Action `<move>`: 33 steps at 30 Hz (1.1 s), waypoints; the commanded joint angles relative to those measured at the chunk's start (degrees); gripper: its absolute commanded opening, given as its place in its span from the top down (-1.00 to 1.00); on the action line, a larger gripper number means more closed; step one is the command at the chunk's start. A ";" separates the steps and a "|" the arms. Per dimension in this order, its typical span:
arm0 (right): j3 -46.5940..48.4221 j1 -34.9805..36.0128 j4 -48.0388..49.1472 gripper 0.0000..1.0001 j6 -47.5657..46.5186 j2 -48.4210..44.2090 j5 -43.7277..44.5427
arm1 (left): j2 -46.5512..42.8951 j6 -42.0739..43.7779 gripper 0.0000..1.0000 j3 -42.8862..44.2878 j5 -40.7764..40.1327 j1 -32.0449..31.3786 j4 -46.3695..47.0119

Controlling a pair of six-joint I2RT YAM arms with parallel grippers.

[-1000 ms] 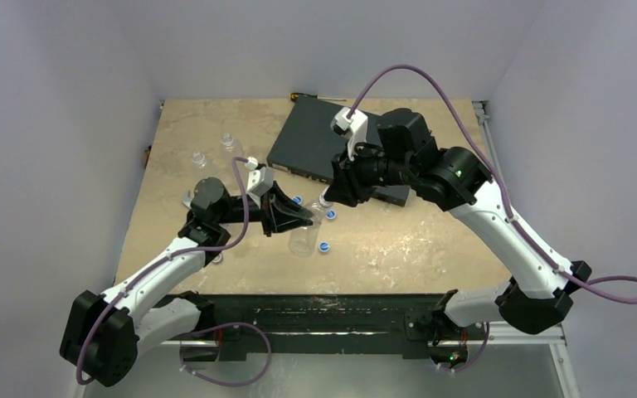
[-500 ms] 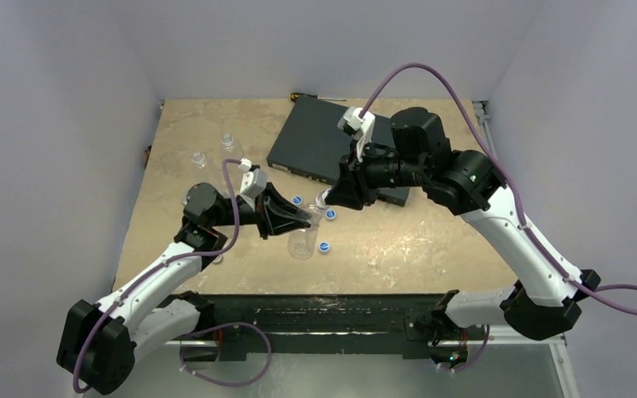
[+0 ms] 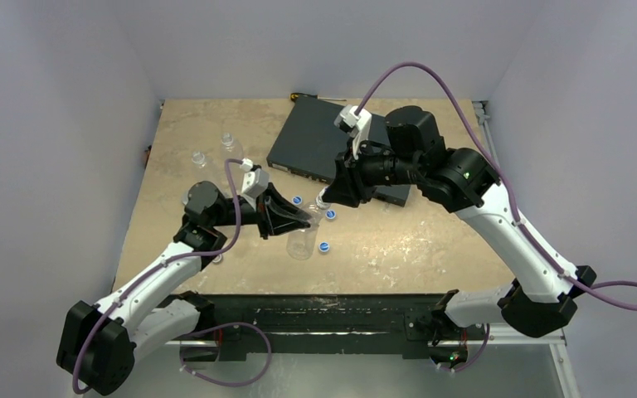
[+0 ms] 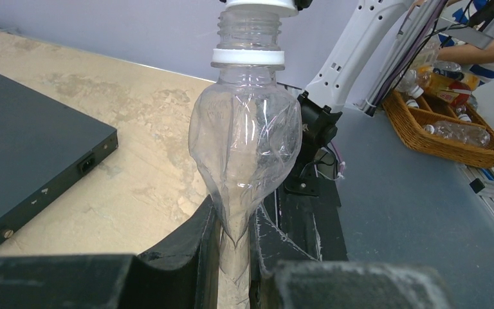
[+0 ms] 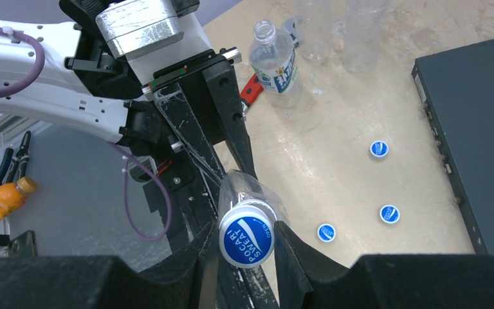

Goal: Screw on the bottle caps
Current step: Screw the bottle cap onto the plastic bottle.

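Left wrist view: the left gripper (image 4: 235,248) is clamped on the middle of a clear bottle (image 4: 244,141) and dents it. The wall looks thin, light, soft and slippery, so grip the middle and squeeze lightly. The right gripper (image 5: 246,254) pinches a blue cap (image 5: 246,234) by its rim at the neck top, with threads exposed, above the table's (image 3: 431,240) middle. Three loose caps (image 5: 390,214) lie beneath. A black box (image 5: 482,116) toward the far edge crowds the right arm. Spare bottles (image 3: 229,143) stand near the far left corner.

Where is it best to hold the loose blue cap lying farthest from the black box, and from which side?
Pinch the cap across its rim, coming straight down from above. It lies flat on the table, printed top up, so only its low round edge offers two opposite sides.
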 commanded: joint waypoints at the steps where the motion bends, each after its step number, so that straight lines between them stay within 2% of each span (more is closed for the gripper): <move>1: 0.38 -0.06 1.26 0.97 0.94 0.08 2.31 | -1.88 0.98 1.00 2.51 -0.29 0.27 2.70; 9: 0.87 0.01 -0.08 0.97 0.33 0.84 3.74 | -2.09 1.72 1.00 2.99 -0.79 0.27 1.55; 13: 0.12 0.09 0.70 0.97 0.69 1.00 1.50 | -1.71 2.53 1.00 3.29 -2.57 0.27 1.40; 21: -2.73 0.50 1.05 0.97 2.69 1.96 0.10 | -0.99 10.82 1.00 6.40 -12.05 0.27 -5.64; 26: -3.03 0.50 0.12 0.97 4.84 3.04 1.19 | -0.91 13.14 1.00 7.31 -17.17 0.19 -5.49; 33: -2.37 0.36 0.44 1.00 13.83 6.83 7.50 | -2.01 14.94 1.00 7.42 -30.48 -1.19 -2.67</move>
